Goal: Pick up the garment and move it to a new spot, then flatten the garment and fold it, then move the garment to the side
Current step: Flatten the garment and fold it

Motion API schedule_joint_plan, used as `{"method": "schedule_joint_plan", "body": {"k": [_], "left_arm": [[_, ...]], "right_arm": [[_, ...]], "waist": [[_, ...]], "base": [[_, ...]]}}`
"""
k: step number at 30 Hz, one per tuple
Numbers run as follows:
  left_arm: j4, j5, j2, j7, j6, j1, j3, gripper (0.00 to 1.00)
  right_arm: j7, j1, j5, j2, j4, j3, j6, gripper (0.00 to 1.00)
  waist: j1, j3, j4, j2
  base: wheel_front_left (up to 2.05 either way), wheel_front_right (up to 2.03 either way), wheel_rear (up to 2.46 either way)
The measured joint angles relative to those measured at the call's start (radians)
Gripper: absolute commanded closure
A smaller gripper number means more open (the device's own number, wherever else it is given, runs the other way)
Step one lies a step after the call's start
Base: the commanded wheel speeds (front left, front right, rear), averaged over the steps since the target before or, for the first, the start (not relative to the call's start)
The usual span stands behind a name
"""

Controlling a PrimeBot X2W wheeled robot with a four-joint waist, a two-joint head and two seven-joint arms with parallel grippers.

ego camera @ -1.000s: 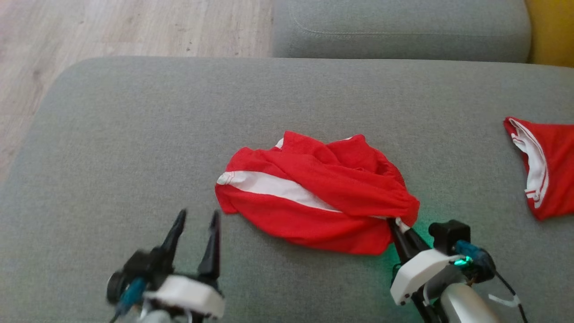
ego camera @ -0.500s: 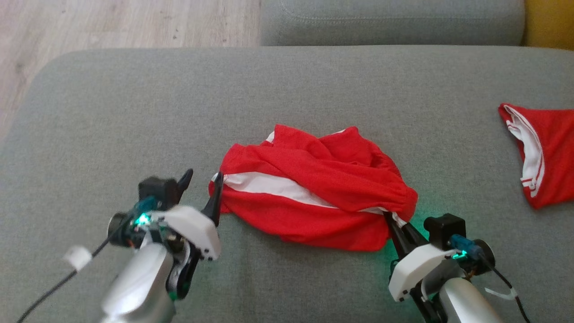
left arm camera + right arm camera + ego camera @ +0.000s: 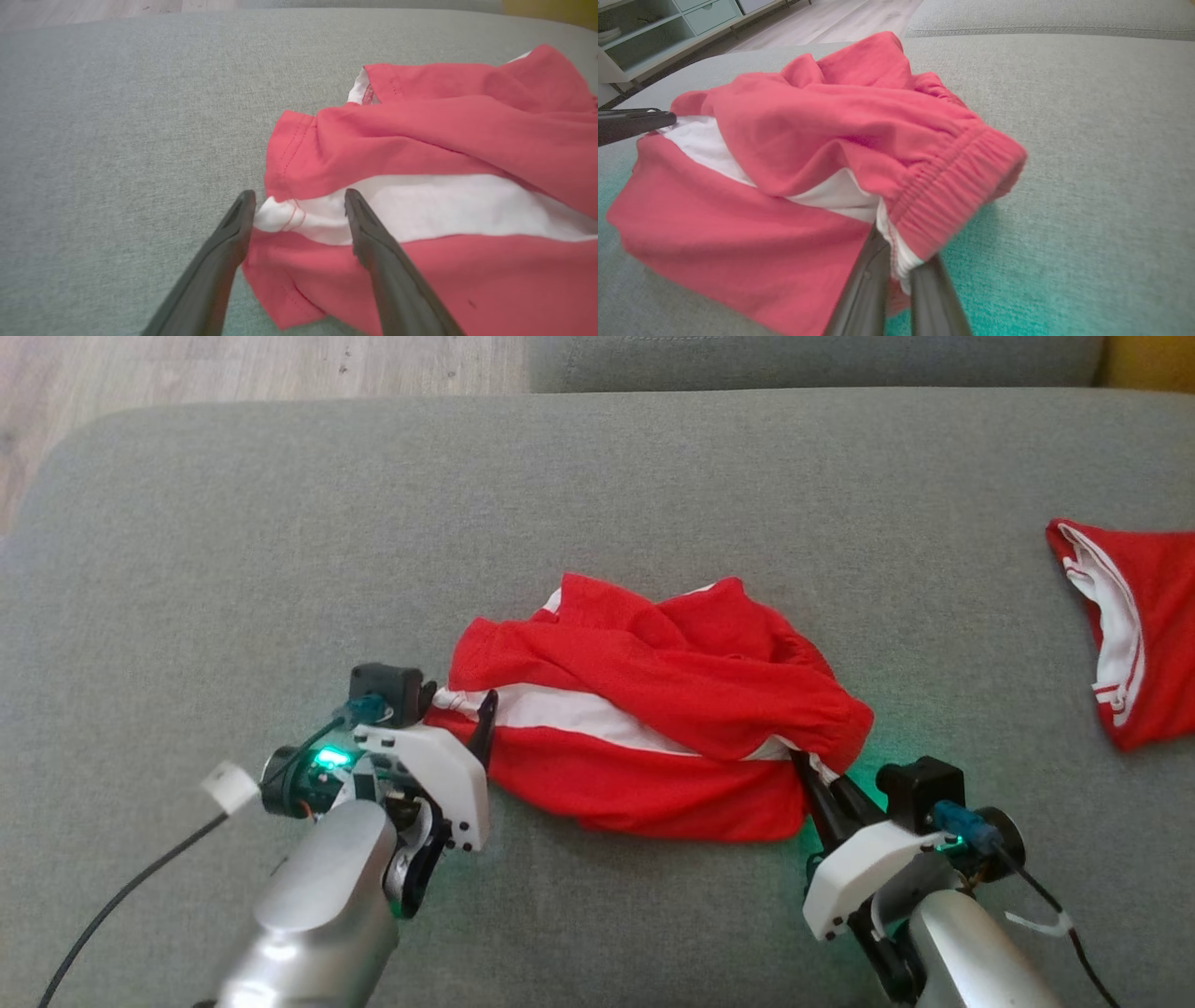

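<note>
At the left end of the shorts (image 3: pixel 653 709) our left hand (image 3: pixel 299 196) was released. Its two dark fingers stood apart, one on each side of the white stripe's hemmed tip, low against the cloth. The shorts themselves lay crumpled, red with a broad white stripe, and the grey sofa cushion (image 3: pixel 280 523) spread out under and all round them. At their near right corner our right hand (image 3: pixel 903 252) was clenched on the gathered waistband, with a bit of white lining pinched between the fingers.

We judged the step in hand to be the left-side grasp, so that both hands could lift the shorts and carry them to a new spot. To do it well, we thought the left fingers should slide a little further over the hem before closing. That way they would take the stitched edge rather than a single loose fold, and leave the cushion fabric underneath alone. The lift should then be even on both sides, so the cloth hung open instead of twisting.

Well to the right of the shorts lay a second red garment (image 3: pixel 1139 635) with white trim, apart from them.

We could read no brand, label or writing on either piece.
</note>
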Motion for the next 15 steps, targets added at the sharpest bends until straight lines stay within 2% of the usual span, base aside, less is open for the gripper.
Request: {"method": "schedule_joint_plan", "body": {"k": [9, 13, 15], "left_arm": [[0.003, 0.010, 0.001, 0.076, 0.017, -0.008, -0.030, 0.00], [-0.012, 0.015, 0.009, 0.125, 0.021, -0.008, -0.040, 0.22], [-0.021, 0.015, 0.014, 0.142, 0.022, -0.008, -0.042, 0.26]], "right_arm": [[-0.002, -0.003, 0.000, 0.000, 0.000, 0.000, 0.000, 1.00], [-0.002, -0.004, 0.009, 0.000, 0.000, 0.016, 0.000, 1.00], [-0.002, -0.004, 0.011, 0.000, 0.000, 0.023, 0.000, 1.00]], "waist": [[-0.0001, 0.004, 0.009, 0.0000], [-0.0001, 0.005, 0.005, 0.0000], [-0.0001, 0.006, 0.002, 0.0000]], "base": [[0.00, 0.00, 0.00], [0.00, 0.00, 0.00], [0.00, 0.00, 0.00]]}}
